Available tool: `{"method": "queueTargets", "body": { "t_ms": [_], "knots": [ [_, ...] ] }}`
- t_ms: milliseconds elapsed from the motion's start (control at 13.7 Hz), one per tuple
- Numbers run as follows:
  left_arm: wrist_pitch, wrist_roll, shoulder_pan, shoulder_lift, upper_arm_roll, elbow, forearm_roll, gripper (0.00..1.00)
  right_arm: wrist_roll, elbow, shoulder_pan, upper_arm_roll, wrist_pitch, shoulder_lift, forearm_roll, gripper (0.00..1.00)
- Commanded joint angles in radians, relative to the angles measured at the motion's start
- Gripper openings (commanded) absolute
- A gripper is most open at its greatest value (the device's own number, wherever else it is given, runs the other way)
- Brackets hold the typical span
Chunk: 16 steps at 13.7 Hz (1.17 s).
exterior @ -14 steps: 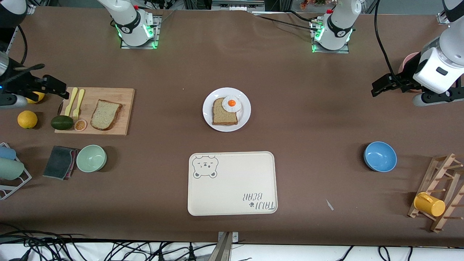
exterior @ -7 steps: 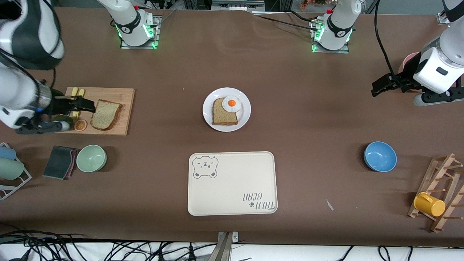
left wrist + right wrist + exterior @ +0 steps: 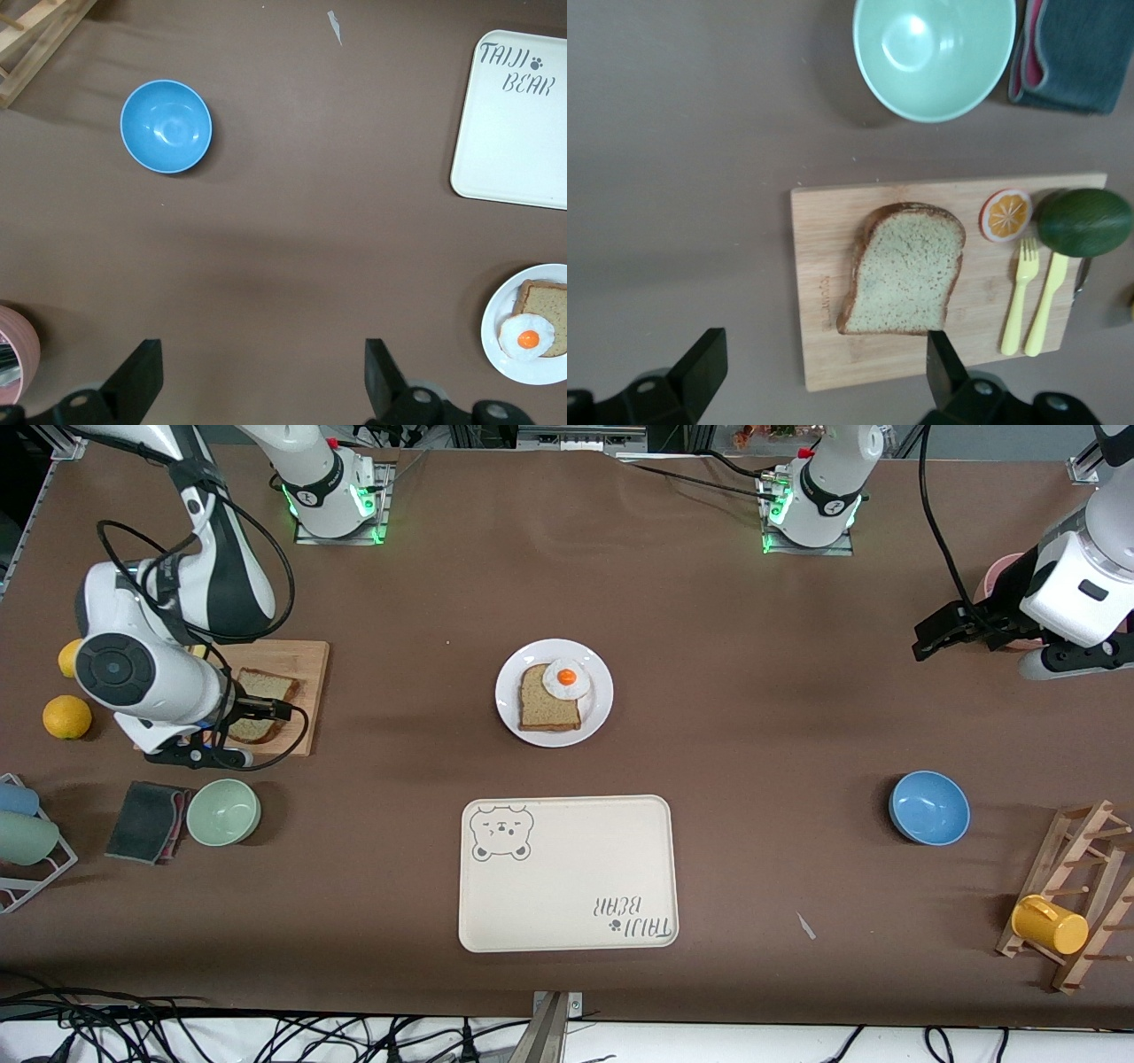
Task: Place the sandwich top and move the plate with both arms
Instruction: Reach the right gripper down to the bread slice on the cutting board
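The right gripper (image 3: 819, 376), fingers spread, hangs over the light tan speckled bread slice (image 3: 258, 706) on the wooden cutting board (image 3: 306, 682); descending off-centre, it might just nudge it. The left gripper (image 3: 261, 381) waits, spread, over bare table

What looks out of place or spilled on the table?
Nothing is spilled or damaged. Only the fried egg sits off-centre, overhanging a corner of the bread on the plate, and a small pale scrap lies beside the tray.

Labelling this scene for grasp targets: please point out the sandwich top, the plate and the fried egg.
sandwich top (image 3: 904, 268), right wrist view, middle of the crumb.
plate (image 3: 600, 707), front view, bare rim.
fried egg (image 3: 567, 677), front view, its yolk.
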Motion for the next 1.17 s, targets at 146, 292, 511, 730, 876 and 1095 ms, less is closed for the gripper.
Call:
{"method": "queueTargets", "body": {
  "t_ms": [146,292,511,730,876,1095],
  "knots": [
    [-0.021,-0.011,-0.006,0.013,-0.003,0.030,0.031,1.00,0.162,-0.222,-0.009,-0.040,0.267,-0.024,-0.019,0.93],
    [-0.021,-0.011,-0.007,0.014,-0.003,0.031,0.031,1.00,0.231,-0.276,-0.009,-0.055,0.385,-0.004,-0.019,0.92],
    [-0.021,-0.011,-0.006,0.014,-0.003,0.031,0.031,1.00,0.233,-0.276,-0.009,-0.081,0.396,0.053,-0.022,0.81],
    [-0.021,-0.011,-0.006,0.016,-0.003,0.031,0.033,1.00,0.231,-0.267,-0.009,-0.109,0.456,0.099,-0.023,0.66],
    [-0.021,-0.011,-0.006,0.016,-0.003,0.030,0.033,1.00,0.231,-0.263,-0.008,-0.110,0.470,0.107,-0.023,0.62],
    [-0.021,-0.011,-0.006,0.019,-0.003,0.031,0.033,1.00,0.233,-0.263,-0.009,-0.110,0.479,0.133,-0.048,0.53]
  ]
}}
